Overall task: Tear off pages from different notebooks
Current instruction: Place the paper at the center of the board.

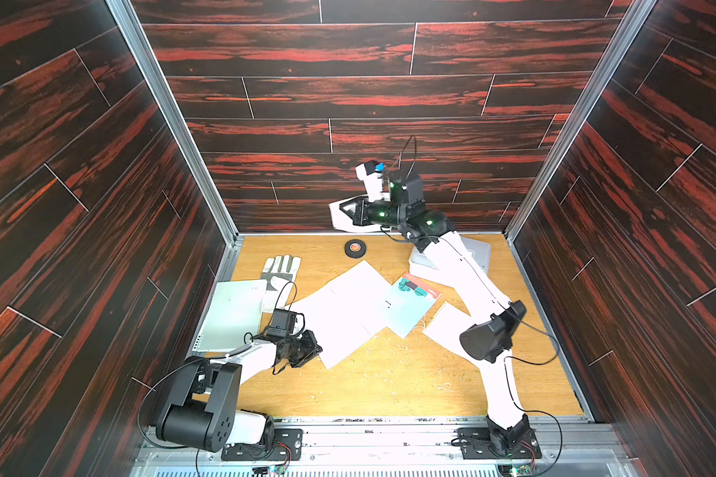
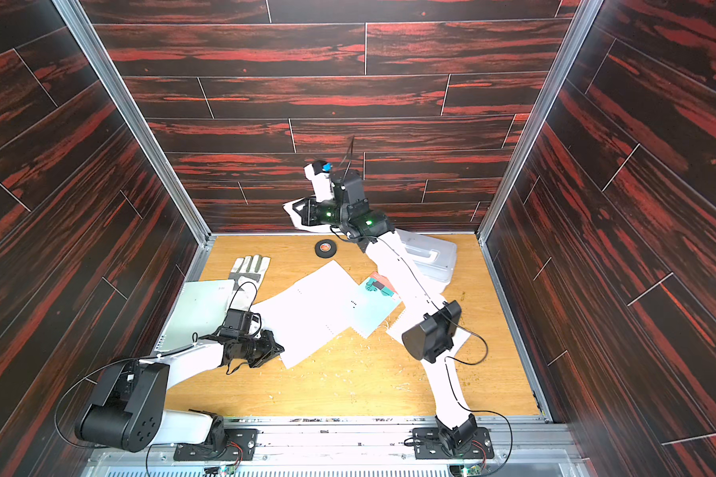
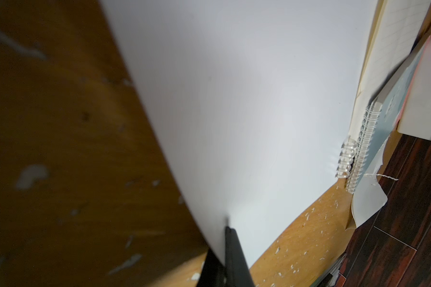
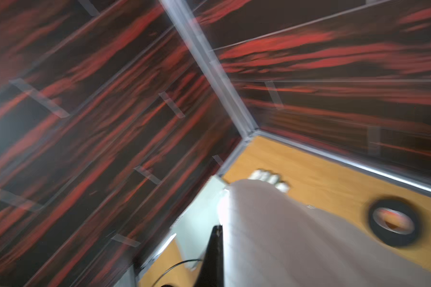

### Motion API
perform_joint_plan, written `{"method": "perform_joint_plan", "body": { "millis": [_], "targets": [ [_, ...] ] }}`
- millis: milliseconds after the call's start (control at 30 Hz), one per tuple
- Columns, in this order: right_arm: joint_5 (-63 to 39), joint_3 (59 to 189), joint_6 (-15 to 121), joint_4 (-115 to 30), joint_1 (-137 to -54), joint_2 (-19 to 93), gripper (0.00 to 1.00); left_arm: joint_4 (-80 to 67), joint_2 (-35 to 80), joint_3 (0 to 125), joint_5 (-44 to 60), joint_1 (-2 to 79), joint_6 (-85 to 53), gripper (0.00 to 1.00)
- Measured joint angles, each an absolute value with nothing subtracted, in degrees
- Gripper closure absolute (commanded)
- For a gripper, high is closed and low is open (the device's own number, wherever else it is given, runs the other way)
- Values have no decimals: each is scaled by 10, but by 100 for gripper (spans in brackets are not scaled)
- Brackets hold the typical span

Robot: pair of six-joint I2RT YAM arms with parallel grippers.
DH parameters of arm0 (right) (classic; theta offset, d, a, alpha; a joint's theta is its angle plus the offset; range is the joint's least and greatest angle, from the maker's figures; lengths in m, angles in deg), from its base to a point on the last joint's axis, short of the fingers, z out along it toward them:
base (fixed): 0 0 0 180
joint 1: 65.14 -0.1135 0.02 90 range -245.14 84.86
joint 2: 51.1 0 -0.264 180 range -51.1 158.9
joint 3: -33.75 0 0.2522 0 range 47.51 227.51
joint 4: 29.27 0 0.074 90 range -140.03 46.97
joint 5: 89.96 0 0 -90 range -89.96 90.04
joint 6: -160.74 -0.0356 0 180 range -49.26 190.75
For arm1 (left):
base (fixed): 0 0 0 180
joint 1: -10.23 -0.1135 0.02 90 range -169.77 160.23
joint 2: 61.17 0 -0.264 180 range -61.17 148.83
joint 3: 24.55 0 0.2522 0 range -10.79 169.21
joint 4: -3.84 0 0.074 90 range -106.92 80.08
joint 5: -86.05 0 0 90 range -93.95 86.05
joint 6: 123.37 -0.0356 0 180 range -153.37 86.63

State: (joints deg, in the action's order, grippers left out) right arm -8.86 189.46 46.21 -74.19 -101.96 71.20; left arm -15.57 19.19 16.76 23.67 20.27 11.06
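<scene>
The right tool (image 1: 350, 212) clamps a torn page (image 1: 338, 222) high by the tape roll (image 1: 355, 248) at the counter's (image 1: 389, 384) back edge, the left tool (image 1: 314, 351) pinches a sheet (image 1: 340, 326) near the glove (image 1: 280, 268).

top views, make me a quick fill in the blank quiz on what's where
1. The right gripper holds a white page up in front of the ____ wall.
2. The fingers of the left gripper pinch a corner of the large white sheet that lies on the ____.
3. Between the glove and the plastic box lies a roll of ____ tape.
Missing words: back; table; black.
</scene>
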Motion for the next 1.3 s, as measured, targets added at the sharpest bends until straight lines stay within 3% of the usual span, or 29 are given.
{"method": "perform_joint_plan", "body": {
  "millis": [167, 333, 467, 633, 833, 1033, 1100, 1200, 1300],
  "targets": [
    [136, 1585, 458, -717, -1017, 524, 94, -211, 174, 185, 221, 204, 111, 100],
    [270, 1277, 374, -704, -984, 344, 91, -299, 157, 246, 193, 205, 103, 100],
    [266, 1100, 274, -704, -922, 265, 91, -342, 155, 293, 179, 205, 91, 100],
    [149, 911, 180, -670, -872, 257, 92, -368, 158, 317, 175, 205, 80, 100],
    [23, 829, 135, -645, -836, 280, 90, -379, 158, 318, 172, 206, 76, 100],
    [-13, 836, 130, -665, -831, 289, 84, -383, 158, 318, 170, 206, 75, 100],
    [-13, 841, 129, -684, -829, 289, 75, -385, 158, 318, 169, 206, 76, 100],
    [-10, 851, 127, -720, -827, 284, 48, -388, 157, 318, 167, 206, 76, 100],
    [8, 876, 123, -765, -826, 273, 39, -402, 154, 321, 160, 206, 75, 100]
  ]
}}
